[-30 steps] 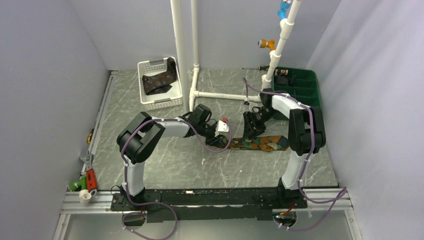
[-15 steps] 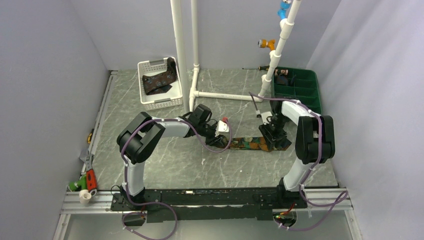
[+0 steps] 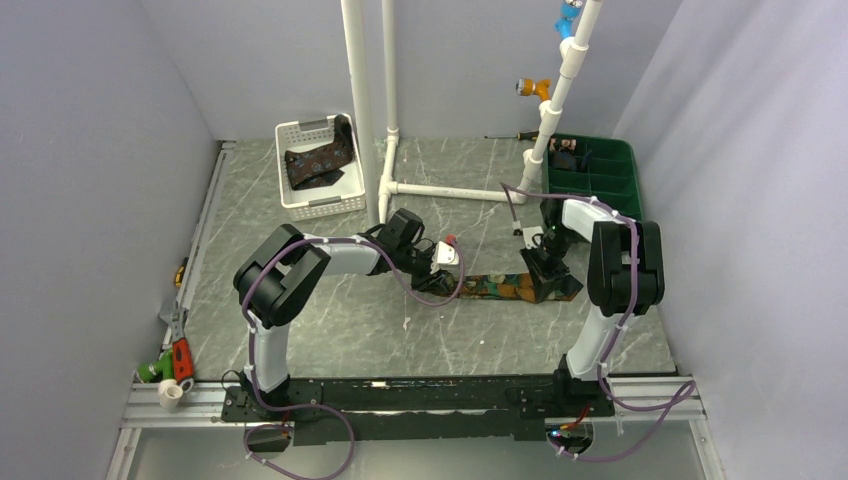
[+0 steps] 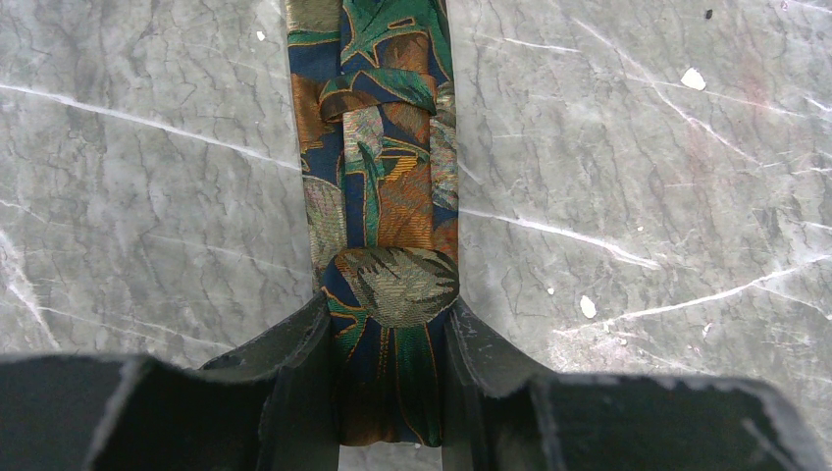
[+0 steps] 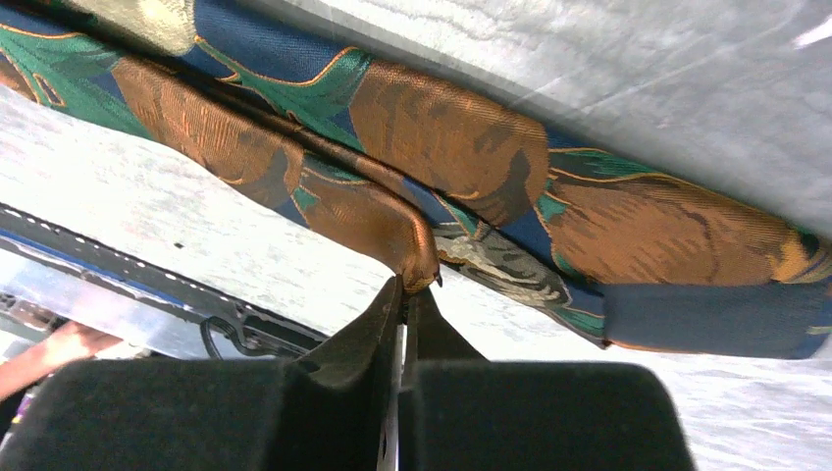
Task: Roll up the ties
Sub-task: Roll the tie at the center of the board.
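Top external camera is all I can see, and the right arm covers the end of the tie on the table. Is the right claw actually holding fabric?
Observer: Yes. In the right wrist view the right claw is shut on a folded edge of the tie, pinched right at its tips.
Operator: Is the left claw on the same tie?
Observer: Yes. The left wrist view shows the left claw closed against both edges of it, squeezing it narrower there.
Operator: Any roll started?
Observer: Just beyond the left claw the cloth is turned over into a small rounded fold, resting on the table.
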`<state>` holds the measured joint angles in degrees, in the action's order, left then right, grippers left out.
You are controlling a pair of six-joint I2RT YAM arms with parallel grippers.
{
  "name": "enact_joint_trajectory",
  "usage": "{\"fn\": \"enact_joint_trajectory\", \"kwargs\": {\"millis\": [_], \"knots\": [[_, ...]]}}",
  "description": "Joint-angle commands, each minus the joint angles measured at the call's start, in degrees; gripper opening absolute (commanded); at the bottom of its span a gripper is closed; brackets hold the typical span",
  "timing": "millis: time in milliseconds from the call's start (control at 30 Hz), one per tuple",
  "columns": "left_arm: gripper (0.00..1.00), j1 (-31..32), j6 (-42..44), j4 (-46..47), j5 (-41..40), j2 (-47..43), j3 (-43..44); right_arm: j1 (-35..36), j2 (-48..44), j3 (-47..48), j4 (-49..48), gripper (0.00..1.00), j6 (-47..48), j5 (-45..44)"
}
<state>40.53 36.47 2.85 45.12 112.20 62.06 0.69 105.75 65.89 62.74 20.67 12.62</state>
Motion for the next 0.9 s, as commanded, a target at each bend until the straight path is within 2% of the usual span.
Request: {"fn": "enact_joint_trajectory", "kwargs": {"millis": [0,233,533,633,767,867], "knots": [[0.14,-0.2,2.0,-9.3,-9.5,2.9,-2.9,-2.6,-0.6,4.6,1.6,0.00,0.8,0.1],[0.13,-0.3,3.1,-9.7,-9.7,2.9,-3.1,-4.0,2.0,9.7,0.5,0.00,2.5,-1.9],[0.13,-0.3,3.0,-10.1,-10.0,2.7,-2.9,-4.2,4.7,0.5,-5.7,0.00,4.9,-7.7],[0.13,-0.2,2.5,-9.7,-9.9,2.6,-3.1,-5.0,4.2,3.8,-4.0,0.18,4.3,-7.0],[0.13,-0.2,2.0,-9.6,-10.2,2.7,-3.2,-5.1,2.3,13.9,1.6,0.47,3.8,-2.2],[0.13,-0.2,2.2,-9.3,-10.3,2.9,-3.6,-5.0,1.2,21.4,6.0,0.60,3.2,4.3]]}}
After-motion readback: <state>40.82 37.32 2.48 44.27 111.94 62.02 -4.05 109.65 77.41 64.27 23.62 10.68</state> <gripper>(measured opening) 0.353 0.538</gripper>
